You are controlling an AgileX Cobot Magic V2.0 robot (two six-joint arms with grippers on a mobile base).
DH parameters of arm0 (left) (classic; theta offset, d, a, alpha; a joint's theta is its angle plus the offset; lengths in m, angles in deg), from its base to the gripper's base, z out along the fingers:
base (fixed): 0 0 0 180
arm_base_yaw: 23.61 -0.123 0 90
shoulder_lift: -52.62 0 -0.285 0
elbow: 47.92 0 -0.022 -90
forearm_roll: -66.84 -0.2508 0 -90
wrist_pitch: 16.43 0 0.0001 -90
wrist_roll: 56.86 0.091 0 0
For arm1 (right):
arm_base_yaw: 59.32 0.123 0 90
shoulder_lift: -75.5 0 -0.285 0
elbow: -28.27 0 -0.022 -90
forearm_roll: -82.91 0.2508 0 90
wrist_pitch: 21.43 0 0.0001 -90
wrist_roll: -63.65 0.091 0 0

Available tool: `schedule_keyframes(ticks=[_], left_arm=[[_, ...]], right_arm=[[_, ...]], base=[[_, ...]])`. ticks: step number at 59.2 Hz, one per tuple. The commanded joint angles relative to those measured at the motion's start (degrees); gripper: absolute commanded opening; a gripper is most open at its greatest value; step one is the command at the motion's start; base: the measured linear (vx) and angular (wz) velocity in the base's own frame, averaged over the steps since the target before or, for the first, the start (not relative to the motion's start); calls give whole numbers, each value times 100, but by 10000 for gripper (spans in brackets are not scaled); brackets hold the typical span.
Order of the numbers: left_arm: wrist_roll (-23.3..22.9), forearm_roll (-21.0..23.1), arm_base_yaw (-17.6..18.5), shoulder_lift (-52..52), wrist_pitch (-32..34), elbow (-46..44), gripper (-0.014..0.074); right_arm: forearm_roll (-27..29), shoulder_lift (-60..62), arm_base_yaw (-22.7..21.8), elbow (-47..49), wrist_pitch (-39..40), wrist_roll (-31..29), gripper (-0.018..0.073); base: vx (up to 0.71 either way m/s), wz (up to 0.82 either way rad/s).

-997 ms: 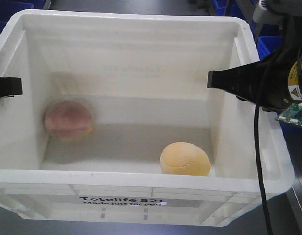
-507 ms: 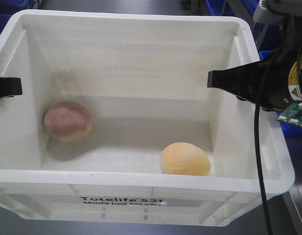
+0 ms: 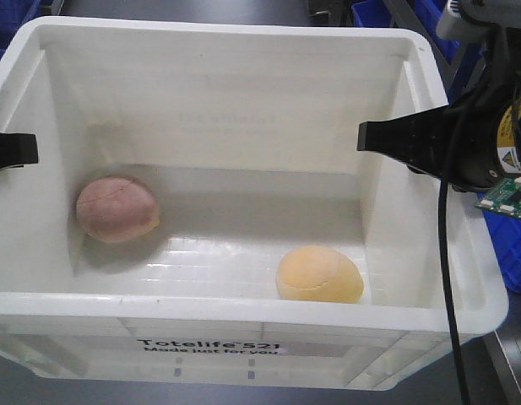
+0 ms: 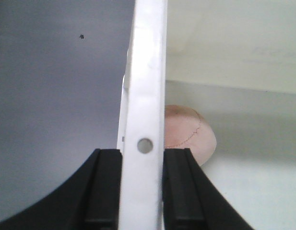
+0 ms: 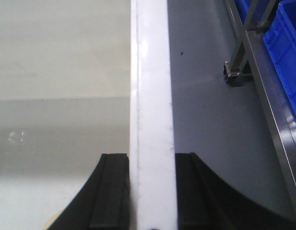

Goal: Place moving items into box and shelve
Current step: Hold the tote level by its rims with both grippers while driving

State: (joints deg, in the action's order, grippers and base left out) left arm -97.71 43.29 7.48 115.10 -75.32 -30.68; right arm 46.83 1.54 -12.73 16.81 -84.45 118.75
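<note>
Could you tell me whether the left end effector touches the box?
Touching. The left wrist view shows the left end effector clamped on the box wall, no gap.

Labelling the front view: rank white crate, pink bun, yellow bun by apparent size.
1. The white crate, clearly largest.
2. The pink bun and yellow bun look alike; the yellow sits nearer the camera, so unranked.

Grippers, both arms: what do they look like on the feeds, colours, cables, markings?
Left gripper and right gripper match: matte black, with flat fingers that flare in a curve toward the base. The right one's body carries a yellow warning label, a small green circuit board with white connectors, and a thin black cable hanging down.
</note>
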Motion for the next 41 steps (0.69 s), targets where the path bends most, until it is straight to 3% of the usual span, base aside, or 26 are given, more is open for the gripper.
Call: schedule_keyframes(ticks=[1, 41], left_arm=[[-85, -671, 5, -145, 417, -242, 109], [-85, -671, 5, -145, 417, -242, 109]], right_arm=[[-808, 192, -45, 200, 65, 4, -11], [-808, 192, -45, 200, 65, 4, -11]], base=[[38, -1], [38, 2]])
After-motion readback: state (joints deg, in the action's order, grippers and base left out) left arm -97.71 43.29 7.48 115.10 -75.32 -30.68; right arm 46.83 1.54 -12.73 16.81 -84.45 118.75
